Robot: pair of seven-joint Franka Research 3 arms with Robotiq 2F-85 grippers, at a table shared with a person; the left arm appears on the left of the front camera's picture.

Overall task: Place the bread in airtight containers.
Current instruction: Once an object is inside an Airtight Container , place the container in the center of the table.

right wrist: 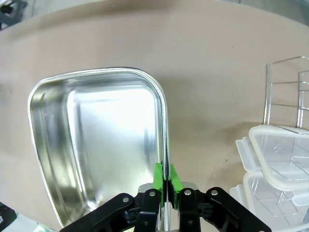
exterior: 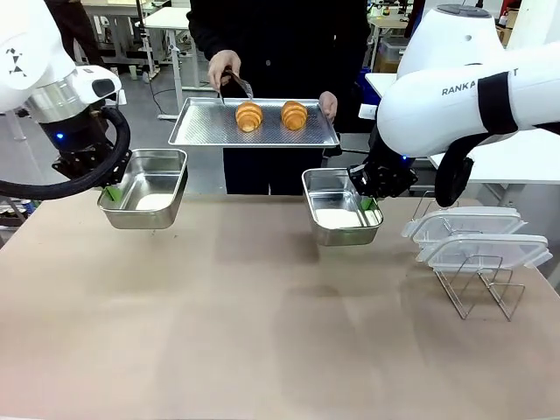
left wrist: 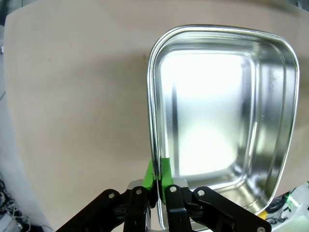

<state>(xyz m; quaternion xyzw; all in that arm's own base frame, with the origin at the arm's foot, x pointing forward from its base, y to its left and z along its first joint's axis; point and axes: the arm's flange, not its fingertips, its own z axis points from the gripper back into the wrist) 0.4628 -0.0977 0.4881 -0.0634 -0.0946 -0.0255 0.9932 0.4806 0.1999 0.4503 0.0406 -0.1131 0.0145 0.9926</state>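
The right arm [exterior: 455, 96] bears grey letters "RANKA", then perhaps a "T", partly hidden.

A broad table [exterior: 262, 332] with a matt tan-brown top takes up the near part of the room, lit evenly from above so that only soft, blurred shadows lie on it. Beyond its far edge a grey floor [exterior: 203, 171] runs back to white worktables [exterior: 166, 17] on slim metal legs. Past the table's far right corner stands another white-topped table [exterior: 516, 162].
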